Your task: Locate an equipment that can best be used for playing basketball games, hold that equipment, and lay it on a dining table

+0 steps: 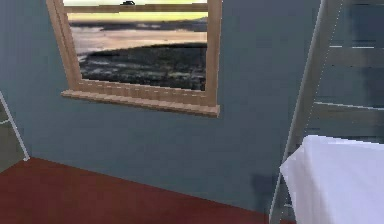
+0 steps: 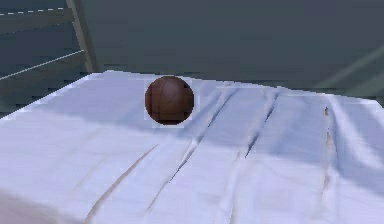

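- Basketball [image 2: 169, 100]: in the arm side view you have a dark red-brown ball with thin dark seams, sitting in the upper middle of the picture.
- It rests on a bed [image 2: 250, 165] under a white, creased sheet. The ball sits toward the far edge, left of the long folds that run across the sheet.
- A soft shadow lies on the sheet just under and to the right of the ball.
- Behind the bed you see a blue-grey wall [image 2: 230, 40], and a grey frame with rails [image 2: 78, 35] at the upper left.
- Forward view: a white corner of the bed shows at the lower right [image 1: 335, 180], with a slanted grey post and rails [image 1: 305, 90] rising above it.
- A window [image 1: 140, 45] with a light wooden frame and sill is set in the wall, upper left of centre. Through it you see dark land and water under a yellow-orange sky.
- The floor [image 1: 80, 195] is dark red-brown, along the lower left.
- Fingers: you cannot tell their state from these pictures.
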Available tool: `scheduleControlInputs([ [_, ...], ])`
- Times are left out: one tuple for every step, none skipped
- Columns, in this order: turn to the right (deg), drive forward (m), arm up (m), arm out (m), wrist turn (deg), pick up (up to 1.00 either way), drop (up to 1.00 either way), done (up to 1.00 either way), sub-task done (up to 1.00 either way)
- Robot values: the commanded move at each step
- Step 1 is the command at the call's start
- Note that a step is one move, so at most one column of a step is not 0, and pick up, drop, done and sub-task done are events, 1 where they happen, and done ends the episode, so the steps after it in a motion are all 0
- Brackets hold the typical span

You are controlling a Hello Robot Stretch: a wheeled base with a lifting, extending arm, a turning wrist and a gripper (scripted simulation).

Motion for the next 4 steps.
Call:
scheduleControlInputs([
  [0.0,0.00,0.38,0.00,0.0,0.00,0.00,0.00,0.00],
  [0.0,0.00,0.00,0.44,0.0,0.00,0.00,0.00,0.00],
  [0.0,0.00,0.00,0.00,45.0,0.00,0.00,0.00,0.00],
  [0.0,0.00,0.00,0.00,45.0,0.00,0.00,0.00,0.00],
])
